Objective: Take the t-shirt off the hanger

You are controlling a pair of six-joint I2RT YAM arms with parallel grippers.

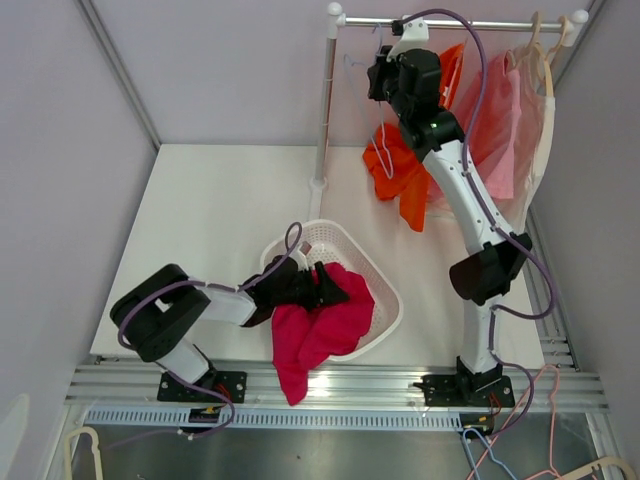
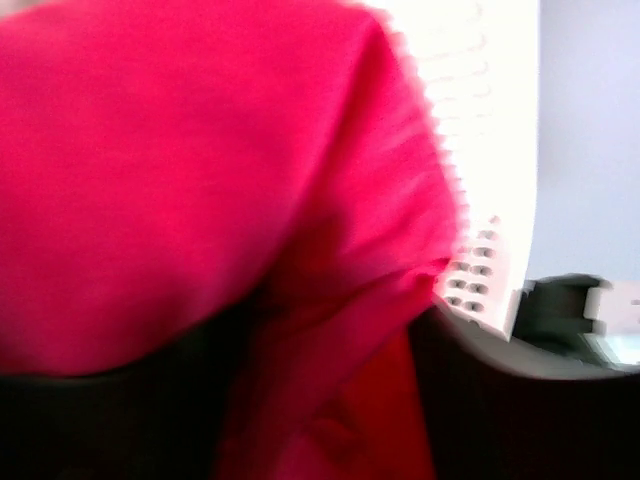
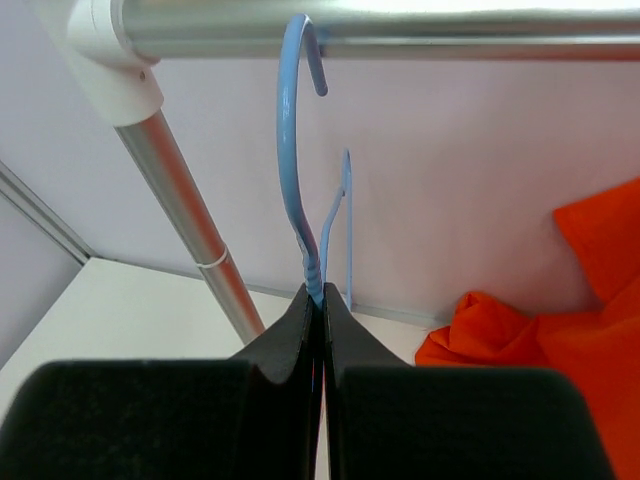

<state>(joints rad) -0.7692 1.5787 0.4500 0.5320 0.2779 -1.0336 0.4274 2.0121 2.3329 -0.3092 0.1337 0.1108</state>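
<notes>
Magenta fabric t-shirt lies bunched in white slotted plastic basket, one end draped over its near rim. Left gripper sits on the fabric; it is open. Right gripper clamped on neck of light-blue wire hanger, hook at silver metal rail.

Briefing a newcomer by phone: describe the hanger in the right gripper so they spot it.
Find the metal clothes rail at the back of the table. Near its left end, the right gripper pinches a thin wire hanger below its hook. It is light-blue; the hangers at the right end are cream.
</notes>
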